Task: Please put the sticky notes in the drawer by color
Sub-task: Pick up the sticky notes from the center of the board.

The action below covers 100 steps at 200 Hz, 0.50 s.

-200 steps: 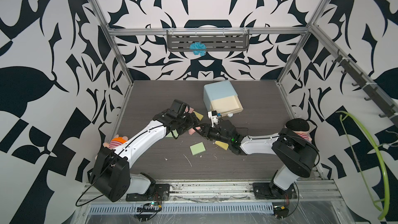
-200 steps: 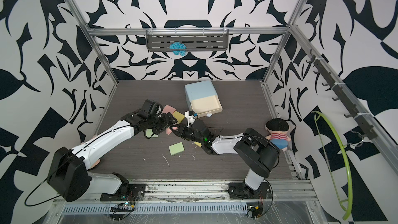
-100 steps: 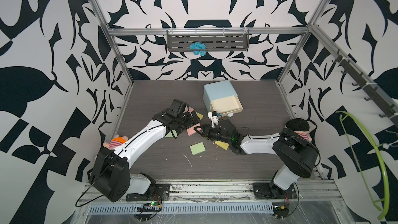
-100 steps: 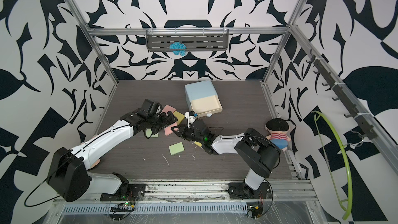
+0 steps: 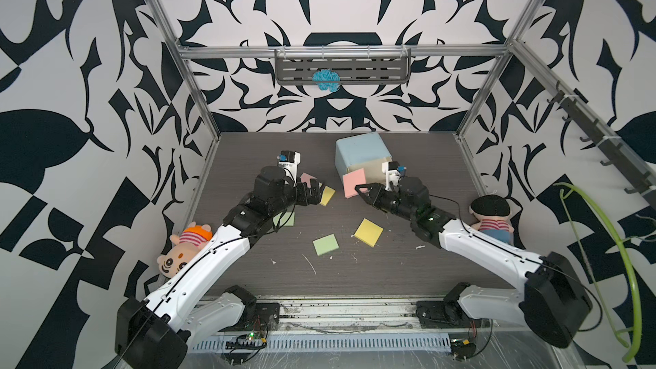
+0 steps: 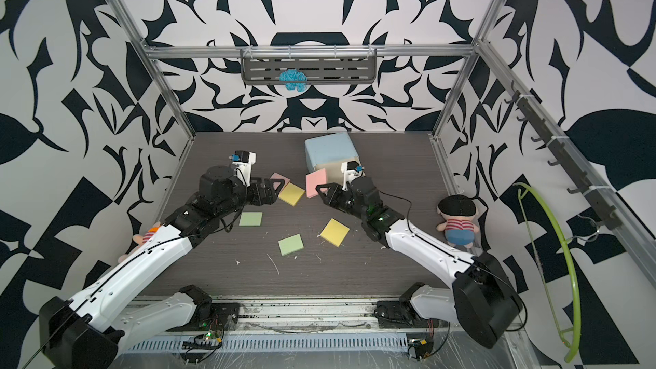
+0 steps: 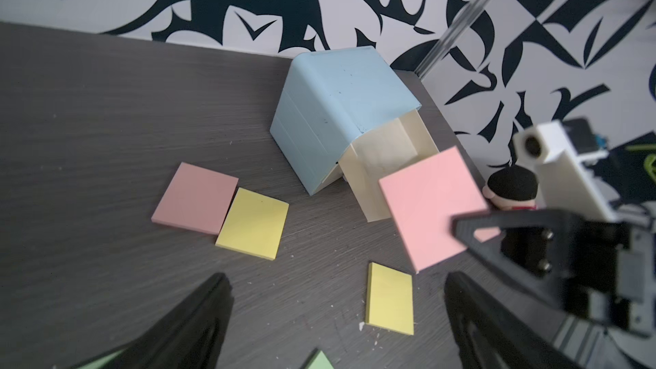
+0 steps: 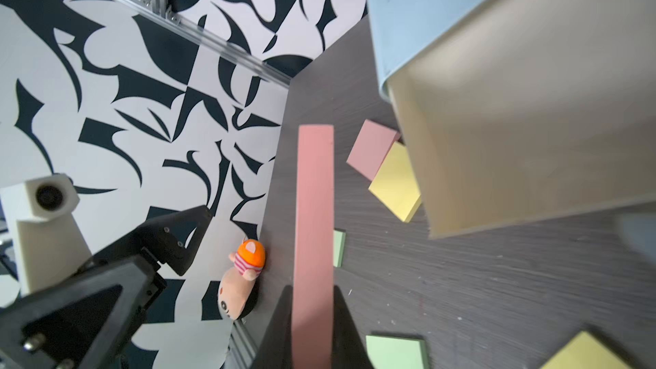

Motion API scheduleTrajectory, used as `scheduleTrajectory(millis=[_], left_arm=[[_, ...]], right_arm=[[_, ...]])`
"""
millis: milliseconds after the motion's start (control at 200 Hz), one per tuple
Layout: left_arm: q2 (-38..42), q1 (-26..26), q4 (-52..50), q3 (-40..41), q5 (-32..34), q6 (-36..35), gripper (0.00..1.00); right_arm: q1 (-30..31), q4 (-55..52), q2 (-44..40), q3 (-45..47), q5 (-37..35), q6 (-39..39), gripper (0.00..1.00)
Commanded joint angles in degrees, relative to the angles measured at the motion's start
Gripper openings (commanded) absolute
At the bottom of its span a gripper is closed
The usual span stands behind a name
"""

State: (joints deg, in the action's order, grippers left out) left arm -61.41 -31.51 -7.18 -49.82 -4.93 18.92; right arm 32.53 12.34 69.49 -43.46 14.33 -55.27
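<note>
Clamping 1 pink pad (image 5: 355,182) edge-on, the right gripper (image 5: 361,191) hovers at 6 o'clock of the drawer (image 5: 360,149); the left gripper (image 5: 314,195) stands spread, empty.

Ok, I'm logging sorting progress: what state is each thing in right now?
left claw, open, empty.
right claw, shut on held pink pad.
drawer chest, one drawer pulled out.
held pink pad, lifted, tilted, near that drawer.
loose pink pad, flat on table.
far yellow pad, flat, against loose pink pad.
near yellow pad, flat on table, alone.
left green pad, flat on table.
centre green pad, flat on table.
</note>
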Motion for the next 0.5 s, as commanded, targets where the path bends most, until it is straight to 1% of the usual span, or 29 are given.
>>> scheduleTrajectory(millis=[0,90,155,215,320,420,445,495], left_arm=[[-1.8,0.0,7.4,0.7,-9.1,-14.6,0.99],[-5.1,-1.1,8.4,0.0,-14.2,-20.0,0.99],[-7.2,-2.8,8.1,-0.8,-14.6,-24.1,0.99],[-8.7,-3.8,8.3,-1.2,-15.1,-26.5,1.00],[-10.7,-4.4,8.6,-1.6,-16.4,-28.0,0.99],[-11.2,-4.5,8.8,-1.5,-16.6,-28.2,0.99],[-13.1,-4.6,8.8,-1.5,-16.6,-28.3,0.99],[-13.5,-4.6,9.0,-1.3,-16.6,-28.3,0.99]], right_arm=[[-3.6,-14.3,-2.0,-5.5,-1.2,2.8,0.00],[-6.3,-18.3,-1.5,-7.8,-0.3,-0.2,0.00],[-7.4,-19.1,-0.7,-8.9,0.7,-1.8,0.00],[-8.2,-20.7,0.6,-10.6,1.0,-2.7,0.00],[-9.2,-23.9,3.6,-14.0,2.0,-2.8,0.00],[-9.6,-24.9,6.3,-16.6,3.1,-2.7,0.00],[-9.6,-25.0,7.1,-17.0,3.2,-2.6,0.01],[-9.6,-24.9,8.2,-17.9,3.3,-2.6,0.01]])
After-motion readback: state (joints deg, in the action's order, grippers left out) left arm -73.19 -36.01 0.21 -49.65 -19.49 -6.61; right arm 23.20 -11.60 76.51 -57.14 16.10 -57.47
